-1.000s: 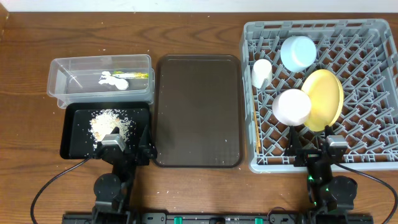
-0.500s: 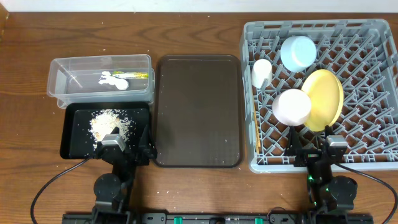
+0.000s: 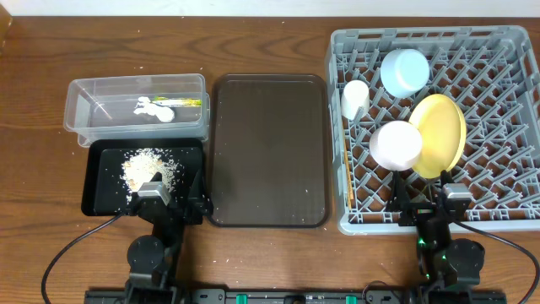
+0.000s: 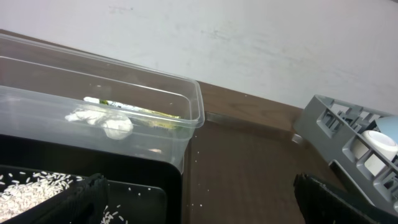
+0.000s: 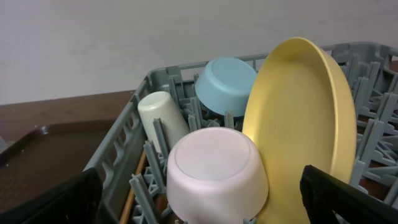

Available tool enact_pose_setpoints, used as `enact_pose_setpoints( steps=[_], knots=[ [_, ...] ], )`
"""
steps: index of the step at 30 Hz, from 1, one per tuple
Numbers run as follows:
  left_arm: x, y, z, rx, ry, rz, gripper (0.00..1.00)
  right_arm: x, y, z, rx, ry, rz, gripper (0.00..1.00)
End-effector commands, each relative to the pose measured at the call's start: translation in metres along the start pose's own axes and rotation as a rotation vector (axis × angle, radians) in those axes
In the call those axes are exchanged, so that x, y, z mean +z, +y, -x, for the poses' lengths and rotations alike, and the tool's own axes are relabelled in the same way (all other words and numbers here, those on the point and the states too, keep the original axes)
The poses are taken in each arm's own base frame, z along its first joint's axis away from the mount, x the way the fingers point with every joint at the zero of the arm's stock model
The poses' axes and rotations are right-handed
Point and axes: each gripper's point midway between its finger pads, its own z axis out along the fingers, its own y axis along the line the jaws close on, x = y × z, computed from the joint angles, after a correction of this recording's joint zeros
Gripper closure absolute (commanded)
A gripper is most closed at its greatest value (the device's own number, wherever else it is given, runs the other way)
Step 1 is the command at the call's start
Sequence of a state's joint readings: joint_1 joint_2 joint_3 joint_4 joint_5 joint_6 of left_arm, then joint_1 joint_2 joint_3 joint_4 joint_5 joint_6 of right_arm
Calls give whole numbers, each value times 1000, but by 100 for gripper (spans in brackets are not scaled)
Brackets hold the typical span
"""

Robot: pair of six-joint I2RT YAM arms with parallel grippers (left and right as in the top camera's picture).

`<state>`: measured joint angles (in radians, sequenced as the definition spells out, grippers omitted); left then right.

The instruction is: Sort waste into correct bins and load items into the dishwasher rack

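Observation:
The rice-like crumbs (image 3: 150, 167) lie heaped in the black tray (image 3: 191, 160). Behind it, the clear tub (image 3: 91, 114) holds the white paper scrap (image 3: 154, 108) and the yellow-green wrapper (image 3: 184, 101). In the grey rack (image 3: 422, 32) stand the yellow plate (image 3: 440, 133), blue bowl (image 3: 403, 72), white bowl (image 3: 396, 145) and cup (image 3: 354, 98). The chopsticks (image 3: 349, 190) lie along its left wall. My left gripper (image 3: 171, 196) is open over the black tray's near right corner. My right gripper (image 3: 426, 199) is open at the rack's front edge, holding nothing.
A dark brown serving tray (image 3: 268, 150) lies between the bins and the rack. A few stray grains dot the serving tray (image 4: 249, 162) near the black tray (image 4: 146, 199). In the right wrist view the white bowl (image 5: 214, 174) sits just ahead, against the plate (image 5: 305, 118).

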<state>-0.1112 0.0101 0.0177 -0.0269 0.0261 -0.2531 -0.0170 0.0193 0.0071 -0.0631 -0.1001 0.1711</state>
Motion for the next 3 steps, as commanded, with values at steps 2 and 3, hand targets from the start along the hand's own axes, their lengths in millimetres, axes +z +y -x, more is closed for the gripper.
enact_pose_setpoints(
  steps=[2, 3],
  knots=[
    [0, 10, -14, 21, 42, 40, 2, 0, -3, -1, -14, 4, -13, 1],
    [0, 10, -14, 22, 42, 40, 2, 0, -3, -1, -14, 4, -13, 1]
  ],
)
